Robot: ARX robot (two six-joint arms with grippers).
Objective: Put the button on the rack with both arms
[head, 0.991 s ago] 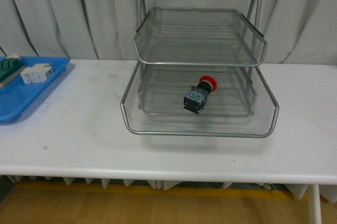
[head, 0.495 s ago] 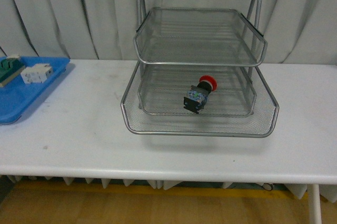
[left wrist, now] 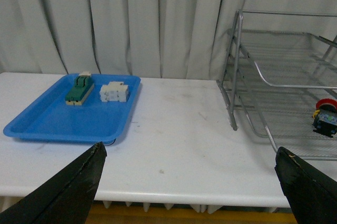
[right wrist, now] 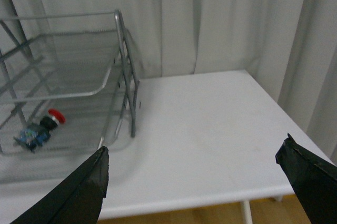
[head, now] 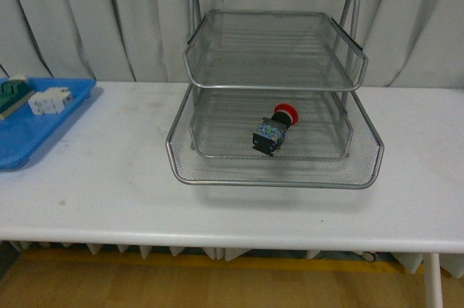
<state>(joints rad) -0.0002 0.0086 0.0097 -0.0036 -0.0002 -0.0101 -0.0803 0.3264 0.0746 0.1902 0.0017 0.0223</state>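
Since the button (head: 275, 131) already lies on its side on a lower mesh tier of the rack (head: 275, 88), at 12 o'clock on the counter (head: 109, 192), our left fingers (left wrist: 79, 187) and right fingers (right wrist: 84, 187) hang spread apart and empty, clear of it. At 9 o'clock the blue tray (head: 29, 141) holds a white block (head: 49, 100) and a green-and-cream part (head: 13, 94).
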